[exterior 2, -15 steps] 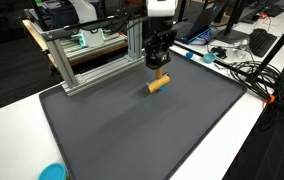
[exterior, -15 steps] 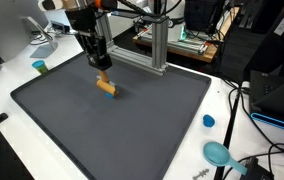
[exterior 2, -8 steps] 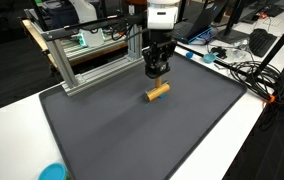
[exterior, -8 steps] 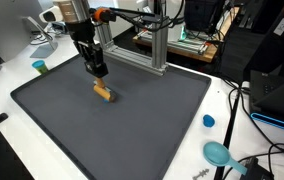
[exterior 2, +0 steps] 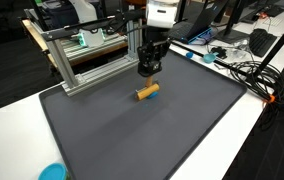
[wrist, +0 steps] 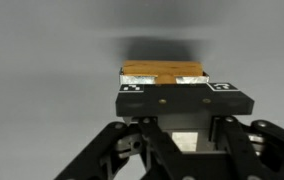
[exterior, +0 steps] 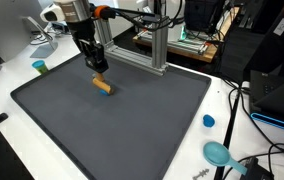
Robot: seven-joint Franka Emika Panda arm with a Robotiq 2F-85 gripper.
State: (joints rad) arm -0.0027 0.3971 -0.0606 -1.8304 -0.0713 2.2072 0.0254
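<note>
Figure: work surface and surroundings.
Dark grey mat (exterior: 132,130) on white table (exterior 2: 252,130); aluminium frame (exterior 2: 92,55) along one edge; blue cap (exterior: 208,121), teal dish (exterior: 217,153) and cables (exterior 2: 244,70) off the mat.

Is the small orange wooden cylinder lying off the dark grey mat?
No, the orange cylinder is held in my gripper above the dark grey mat, well inside its edges.

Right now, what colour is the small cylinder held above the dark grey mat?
Orange-tan; the small cylinder shows best in the wrist view.
</note>
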